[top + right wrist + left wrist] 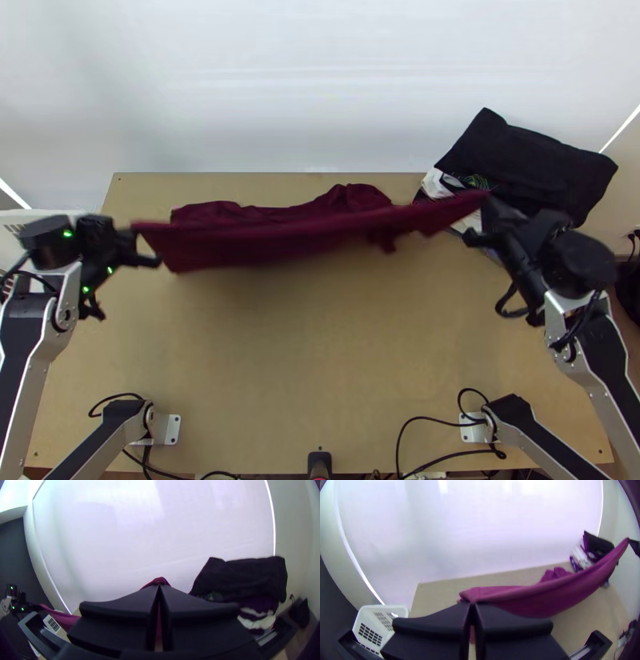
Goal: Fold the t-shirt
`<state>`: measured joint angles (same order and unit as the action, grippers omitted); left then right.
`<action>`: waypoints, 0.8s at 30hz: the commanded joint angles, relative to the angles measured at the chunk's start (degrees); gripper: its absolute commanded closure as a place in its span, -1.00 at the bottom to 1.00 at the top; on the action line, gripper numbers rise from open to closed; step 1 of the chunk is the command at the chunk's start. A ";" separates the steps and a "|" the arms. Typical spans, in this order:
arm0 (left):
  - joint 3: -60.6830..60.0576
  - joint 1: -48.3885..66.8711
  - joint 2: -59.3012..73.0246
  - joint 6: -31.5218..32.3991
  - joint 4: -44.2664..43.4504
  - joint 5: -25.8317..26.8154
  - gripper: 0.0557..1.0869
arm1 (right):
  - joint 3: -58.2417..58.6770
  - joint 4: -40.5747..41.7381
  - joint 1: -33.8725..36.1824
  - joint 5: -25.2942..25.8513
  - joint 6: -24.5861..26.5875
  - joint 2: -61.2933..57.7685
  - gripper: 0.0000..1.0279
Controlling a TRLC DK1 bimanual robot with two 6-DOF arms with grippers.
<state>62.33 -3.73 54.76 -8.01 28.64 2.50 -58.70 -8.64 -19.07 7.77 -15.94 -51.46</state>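
A dark red t-shirt (296,240) hangs stretched between both grippers above the table's far half, its rear part lying bunched on the wood. At the left, my left gripper (140,240) holds one end; in the left wrist view the left gripper (472,605) is shut on the shirt (540,600). My right gripper (484,210) holds the other end, raised at the right. In the right wrist view the right gripper (159,586) is closed on the cloth (159,580), which rises just behind its fingertips.
A pile of folded clothes, black cloth (528,164) on top, stands at the table's far right corner, close to my right gripper. A white basket (378,623) is at the left. Bare wood (320,352) stretches across the table's middle and near part.
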 commanded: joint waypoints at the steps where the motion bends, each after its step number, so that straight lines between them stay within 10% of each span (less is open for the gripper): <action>1: 3.94 -2.25 0.34 8.10 -7.73 -0.39 0.93 | -5.90 6.54 0.44 0.93 10.50 -4.52 0.95; 5: 9.04 -5.24 3.86 12.58 -13.70 -3.73 0.93 | -11.70 16.20 2.11 0.93 17.26 -9.97 0.95; 14: 26.18 -6.73 13.09 16.98 -13.53 -8.65 0.93 | -40.62 6.45 7.82 -0.91 17.26 -27.82 0.95; 24: 40.86 -6.91 23.02 23.04 -8.52 -9.01 0.93 | -73.75 -16.40 16.79 -18.14 0.04 -47.77 0.95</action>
<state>98.59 -9.39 75.31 12.14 19.20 -4.80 -125.86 -23.33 -6.00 -7.90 -8.80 -95.88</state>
